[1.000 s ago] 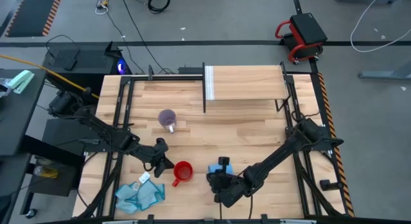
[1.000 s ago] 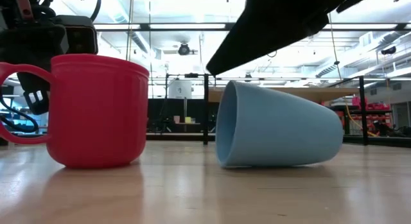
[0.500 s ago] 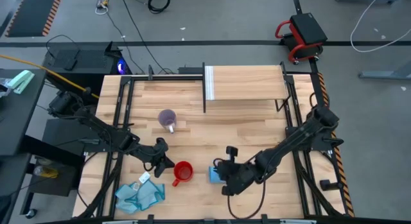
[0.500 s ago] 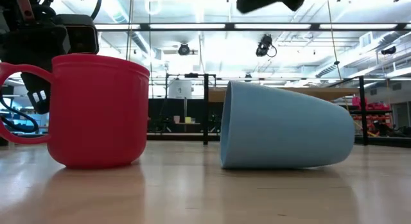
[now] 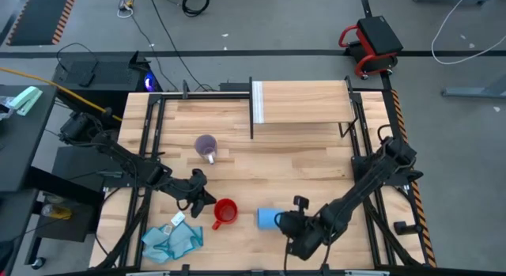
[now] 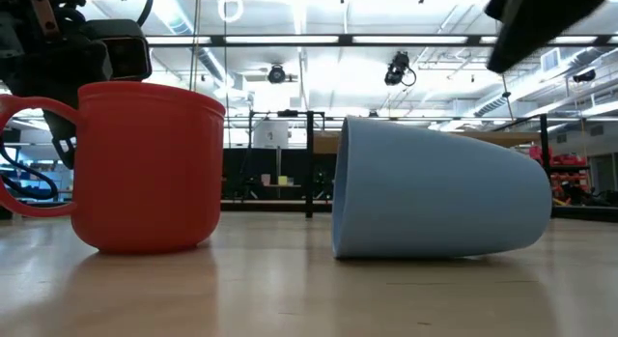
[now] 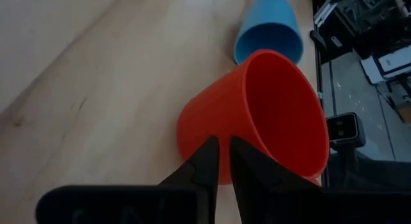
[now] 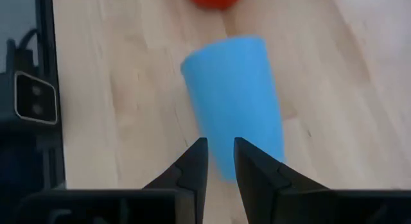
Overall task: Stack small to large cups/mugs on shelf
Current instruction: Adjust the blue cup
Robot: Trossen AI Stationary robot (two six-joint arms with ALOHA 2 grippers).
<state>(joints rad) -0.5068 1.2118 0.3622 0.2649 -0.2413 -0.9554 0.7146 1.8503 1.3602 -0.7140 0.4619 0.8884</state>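
Light-blue cup point(image 5: 267, 218) lies sideways, mouth facing the upright red mug point(image 5: 225, 211).

Bare tabletop point(image 5: 300, 169) lies open toward the shelf point(image 5: 304, 102) — only the purple-grey mug point(image 5: 206, 145) stands aside.

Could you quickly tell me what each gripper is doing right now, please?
Left gripper: shut, empty, beside the red mug.
Right gripper: partly open, empty, behind the blue cup.

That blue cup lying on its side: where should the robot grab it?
Probably across its round body. The blue cup lies tipped over, mouth toward the red mug and base toward the right gripper. Fingers closing from above over its sides near the middle should hold; it has no handle.
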